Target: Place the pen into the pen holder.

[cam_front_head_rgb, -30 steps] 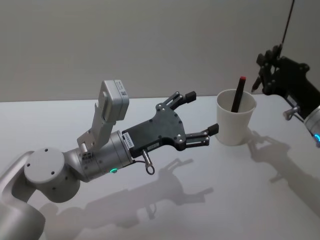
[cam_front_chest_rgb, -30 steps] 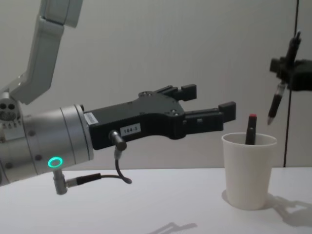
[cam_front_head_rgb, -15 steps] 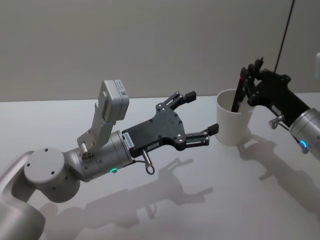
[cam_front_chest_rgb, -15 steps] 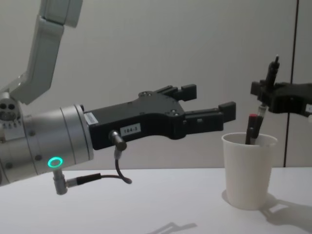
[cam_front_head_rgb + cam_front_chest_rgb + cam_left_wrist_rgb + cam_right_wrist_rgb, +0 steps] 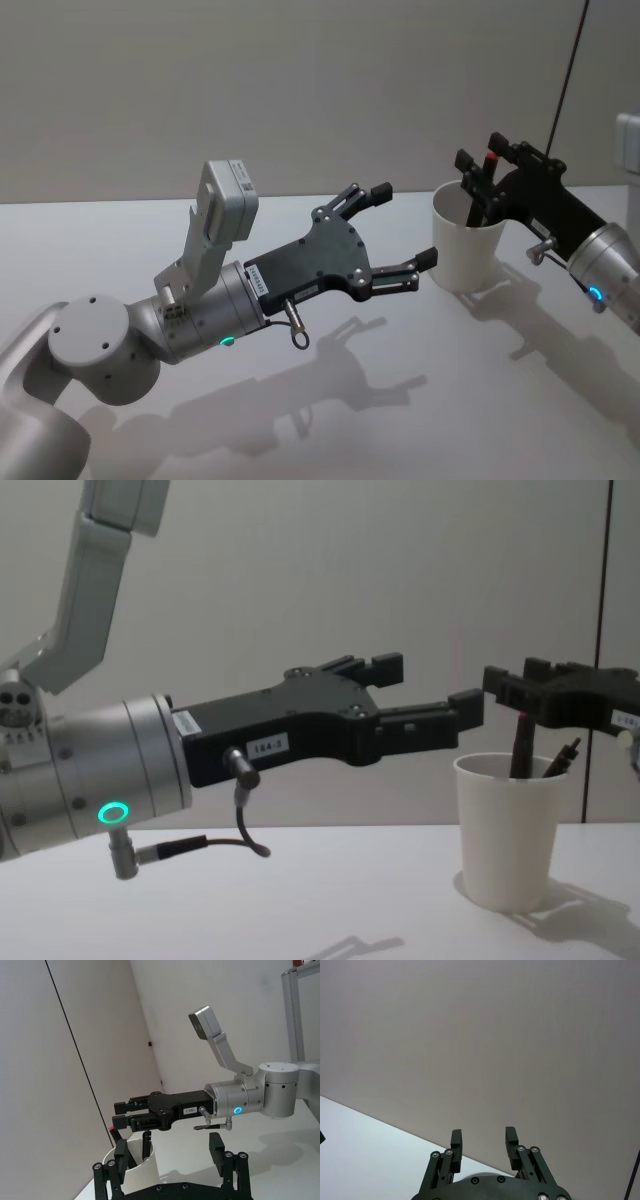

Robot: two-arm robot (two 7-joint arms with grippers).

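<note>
**Chest view: the pen lies in the pen holder, and only the retreat is left**

The pen holder (image 5: 508,835) stands upright on the bench (image 5: 300,885), at about 3 o'clock from the left end effector (image 5: 430,687). Two dark sticks rise out of it. One is a straight pen with a red cap (image 5: 520,748). The other is the pen (image 5: 566,754), which leans toward 2 o'clock with its upper end against the rolled rim.

The right end effector (image 5: 512,680) hovers just above the mouth of the holder, at 12 o'clock from it. In the right wrist view its fingers (image 5: 456,1139) stand well apart with nothing between them, so it holds nothing. I cannot tell whether it touches the top of either pen.

The left end effector is stretched out level above the bench, beside the holder but apart from it. Its fingers are spread wide and it grips nothing, so it looks idle.

In my judgement the main step is done, because the pen rests inside the holder with no grip on it. What seems left is for the right arm to lift clear without catching a pen or tipping the light cup.
</note>
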